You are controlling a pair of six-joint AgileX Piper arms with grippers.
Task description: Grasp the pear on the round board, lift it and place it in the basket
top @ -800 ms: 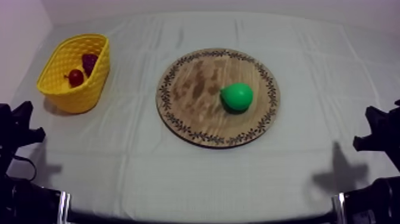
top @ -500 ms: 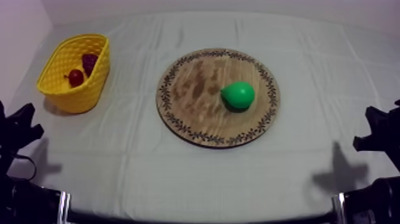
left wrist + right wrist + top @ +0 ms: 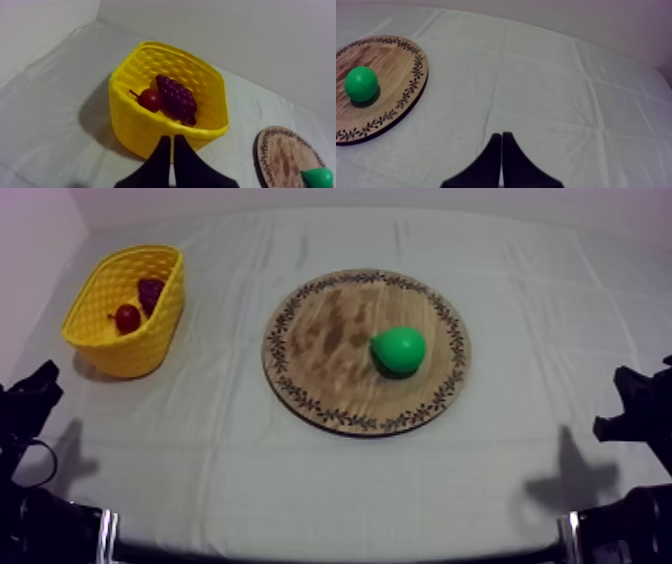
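On the right half of the wooden board [image 3: 330,338], mid-table, sits the green pear [image 3: 399,349], untouched and with nothing else on the board. Over at the table's [image 3: 300,478] left side, well apart from the board, stands the yellow basket [image 3: 150,338], with a bunch of grapes [image 3: 150,291] and a small red fruit [image 3: 127,318] touching each other inside it.

Both arms are held above the table at their own edges. The left arm [image 3: 28,400] is just short of the basket, and its left jaws are pressed together into a narrow wedge, gripping nothing. The right arm [image 3: 635,413] is well clear of the board, and its right jaws are likewise clenched on nothing.

So this reads as the very start: the pick-up is not yet begun and no reach is under way. The left arm looks the likelier candidate, since the basket is on its side, though the pear lies nearer the board's right rim.

Whichever arm goes, the next move calls for jaws parted wide, a descent over the pear and a squeeze across its fullest part. It looks round and smooth, so an off-centre pinch could send it rolling across the board. After that comes a lift and a carry left over the basket's rim.
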